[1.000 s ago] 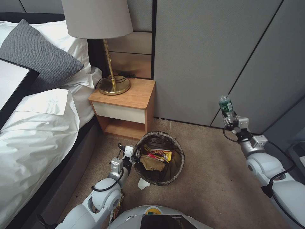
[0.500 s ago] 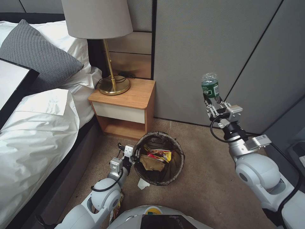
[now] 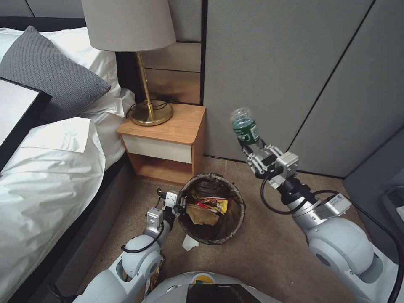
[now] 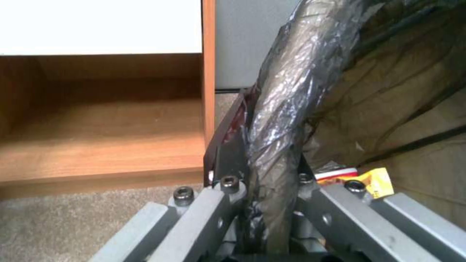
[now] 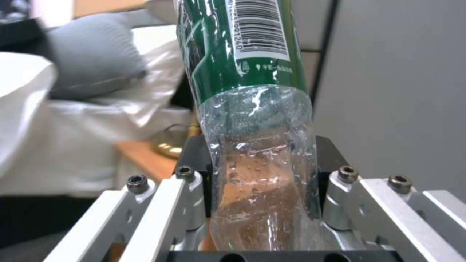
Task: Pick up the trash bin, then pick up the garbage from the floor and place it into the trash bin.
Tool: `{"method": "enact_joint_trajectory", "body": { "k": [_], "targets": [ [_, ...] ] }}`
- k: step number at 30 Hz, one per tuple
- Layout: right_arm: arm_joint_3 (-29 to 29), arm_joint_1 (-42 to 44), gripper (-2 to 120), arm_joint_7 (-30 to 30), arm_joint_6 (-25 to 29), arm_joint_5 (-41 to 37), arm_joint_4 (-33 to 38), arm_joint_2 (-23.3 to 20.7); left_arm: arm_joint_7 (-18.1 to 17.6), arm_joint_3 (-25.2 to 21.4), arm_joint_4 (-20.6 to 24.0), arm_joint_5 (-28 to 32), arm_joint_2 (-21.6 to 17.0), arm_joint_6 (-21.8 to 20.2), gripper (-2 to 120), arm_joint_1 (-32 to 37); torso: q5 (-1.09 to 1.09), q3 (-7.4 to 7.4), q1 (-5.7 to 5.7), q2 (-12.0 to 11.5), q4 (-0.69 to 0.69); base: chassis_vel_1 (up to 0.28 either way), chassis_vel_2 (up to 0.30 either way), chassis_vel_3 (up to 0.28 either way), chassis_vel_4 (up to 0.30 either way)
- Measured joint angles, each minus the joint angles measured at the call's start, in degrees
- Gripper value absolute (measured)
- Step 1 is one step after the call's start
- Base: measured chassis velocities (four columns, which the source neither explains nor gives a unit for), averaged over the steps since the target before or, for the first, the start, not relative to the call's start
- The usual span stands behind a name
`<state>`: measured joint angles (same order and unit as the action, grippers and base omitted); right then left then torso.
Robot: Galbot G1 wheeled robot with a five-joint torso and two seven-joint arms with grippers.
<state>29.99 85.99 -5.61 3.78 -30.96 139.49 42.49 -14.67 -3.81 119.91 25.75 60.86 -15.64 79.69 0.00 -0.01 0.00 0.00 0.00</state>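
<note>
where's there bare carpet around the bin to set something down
Bare floor lies between the trash bin and the right arm, back to the wall. It is crowded on the bin's other side: the left gripper clamps its rim, a white tissue lies beside it, the nightstand behind.

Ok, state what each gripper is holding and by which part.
Left gripper clamps the trash bin by its bag-lined rim. Right gripper holds the bottle by one clear end, raised beyond the bin.
</note>
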Motion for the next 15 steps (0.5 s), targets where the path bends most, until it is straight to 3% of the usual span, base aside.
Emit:
{"method": "enact_joint_trajectory", "body": {
  "k": [5, 9, 11, 15],
  "targets": [
    [-7.0, -1.6, 31, 1.6, 1.1, 1.2, -1.4, -3.7, 0.0, 0.2, -0.4, -0.1, 0.3, -0.1, 4, -0.5, 0.00, 0.00, 0.00, 0.0, 0.00, 0.000, 0.000, 0.000, 0.000],
    [-11.2, -2.7, 31, 1.8, 1.6, 2.1, -2.9, -4.3, 0.0, 0.2, -0.6, -0.1, 0.5, -0.1, 4, -0.6, 0.00, 0.00, 0.00, 0.0, 0.01, 0.000, 0.000, 0.000, 0.000],
    [-16.9, -3.5, 31, 2.3, 2.2, 3.6, -5.0, -4.7, -0.1, 0.2, -1.0, -0.1, 0.7, -0.2, 4, -0.9, 0.00, 0.00, 0.00, 0.0, 0.01, 0.000, 0.000, 0.000, 0.000],
    [-19.3, -3.5, 31, 2.6, 2.5, 4.7, -6.1, -4.7, -0.1, 0.2, -1.1, -0.1, 0.9, -0.2, 4, -1.1, 0.00, 0.00, 0.00, 0.0, 0.00, 0.000, 0.000, 0.000, 0.000]
  ]
}}
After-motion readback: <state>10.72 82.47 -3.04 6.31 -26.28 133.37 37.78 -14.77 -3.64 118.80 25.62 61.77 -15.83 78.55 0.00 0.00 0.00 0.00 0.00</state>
